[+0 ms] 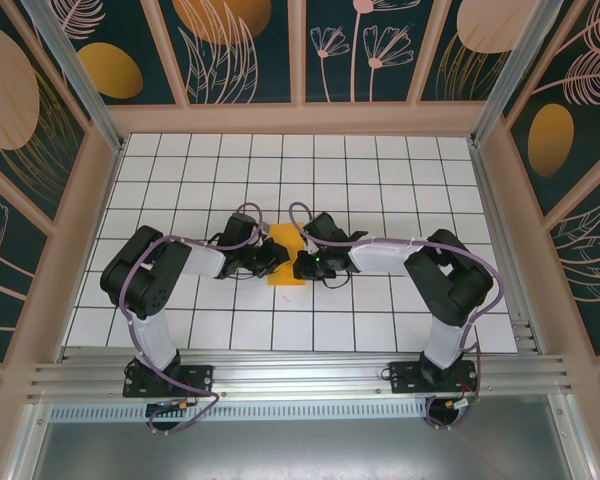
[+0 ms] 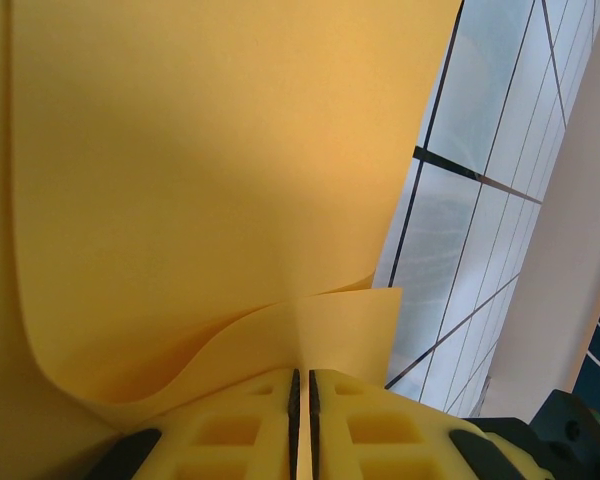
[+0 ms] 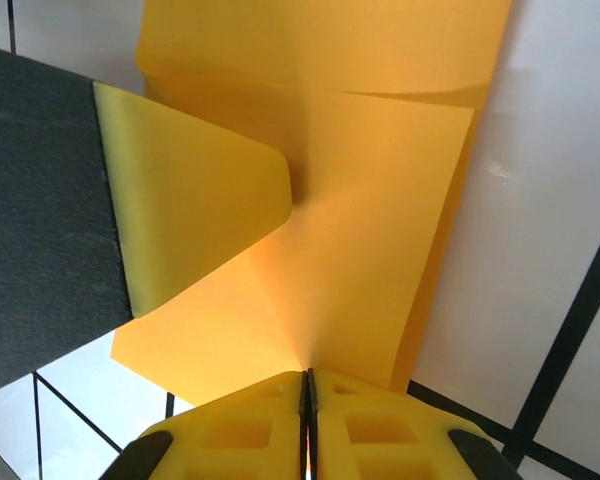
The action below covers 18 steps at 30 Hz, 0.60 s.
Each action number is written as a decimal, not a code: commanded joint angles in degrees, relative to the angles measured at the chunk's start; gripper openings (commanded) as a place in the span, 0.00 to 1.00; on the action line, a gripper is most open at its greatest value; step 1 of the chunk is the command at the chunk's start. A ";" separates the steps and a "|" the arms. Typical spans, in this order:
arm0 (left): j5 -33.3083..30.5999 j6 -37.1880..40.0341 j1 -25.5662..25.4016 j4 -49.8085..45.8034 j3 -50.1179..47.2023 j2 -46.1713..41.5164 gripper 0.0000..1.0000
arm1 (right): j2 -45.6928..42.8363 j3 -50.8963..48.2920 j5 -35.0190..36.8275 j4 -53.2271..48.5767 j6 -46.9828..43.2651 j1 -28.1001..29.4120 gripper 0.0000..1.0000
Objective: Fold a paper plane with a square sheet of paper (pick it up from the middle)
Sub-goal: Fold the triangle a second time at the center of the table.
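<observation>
A white grid-tiled table [image 1: 380, 180] sits enclosed by dark floral wall panels [image 1: 240, 40] in pale frames [image 1: 298, 50].

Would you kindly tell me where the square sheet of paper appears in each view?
Top external: sheet at mid-table.
Left wrist: sheet fills left and centre.
Right wrist: sheet spans centre, top to bottom.
Shared landmark: white grid-tiled table.
</observation>
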 commanded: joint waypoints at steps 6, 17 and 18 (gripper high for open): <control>-6.16 -0.68 0.19 -6.28 -2.08 1.56 0.15 | 1.22 -1.04 2.88 -3.62 -1.71 0.20 0.11; -6.30 -0.51 0.19 -6.41 -2.07 1.56 0.15 | -1.58 -0.43 0.06 -3.21 -2.82 0.20 0.12; -6.20 -0.51 0.17 -6.41 -2.01 1.69 0.15 | -1.82 -0.21 -0.21 -3.26 -2.98 0.18 0.12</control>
